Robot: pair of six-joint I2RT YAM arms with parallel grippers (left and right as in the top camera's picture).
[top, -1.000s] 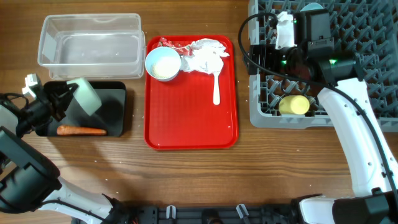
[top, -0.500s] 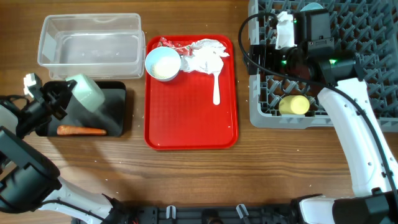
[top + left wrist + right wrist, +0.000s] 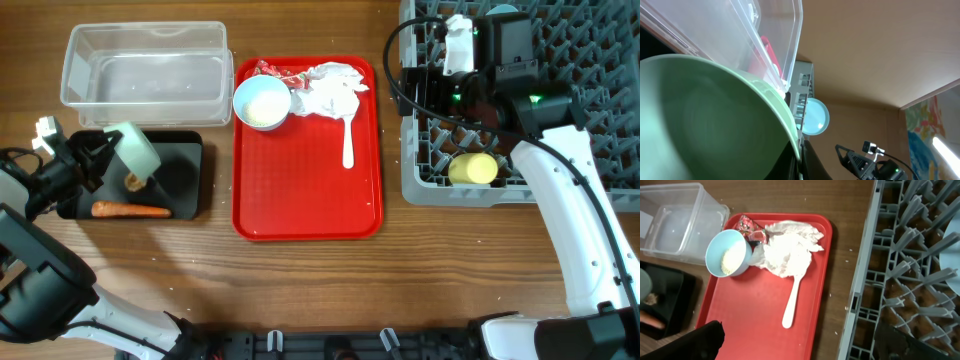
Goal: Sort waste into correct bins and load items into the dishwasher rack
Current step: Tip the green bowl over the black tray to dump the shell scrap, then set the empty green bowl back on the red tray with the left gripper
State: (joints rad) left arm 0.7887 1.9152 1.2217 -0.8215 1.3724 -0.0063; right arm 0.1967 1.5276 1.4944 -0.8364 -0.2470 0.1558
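My left gripper (image 3: 100, 160) is shut on a pale green bowl (image 3: 135, 153), held tilted over the black tray (image 3: 190, 190); its inside fills the lower left of the left wrist view (image 3: 700, 120). A brown food lump (image 3: 133, 181) and an orange carrot (image 3: 130, 210) lie in the tray. The clear tub (image 3: 147, 64) sits behind it. On the red tray (image 3: 300, 200) are a bowl of rice (image 3: 262, 101), crumpled tissue (image 3: 328, 88), a red-and-white wrapper (image 3: 268, 69) and a white spoon (image 3: 348, 140). My right gripper (image 3: 800, 345) is open and empty above the rack (image 3: 520, 100), which holds a yellow cup (image 3: 472, 169).
The grey rack's left wall (image 3: 860, 295) stands close to the red tray's right rim. A pale blue plate (image 3: 954, 255) stands in the rack at the right edge of the right wrist view. Bare wood table lies in front of the trays.
The green bowl in my left gripper has tipped further, and a brown lump now lies in the black tray under it. The right arm has not moved.
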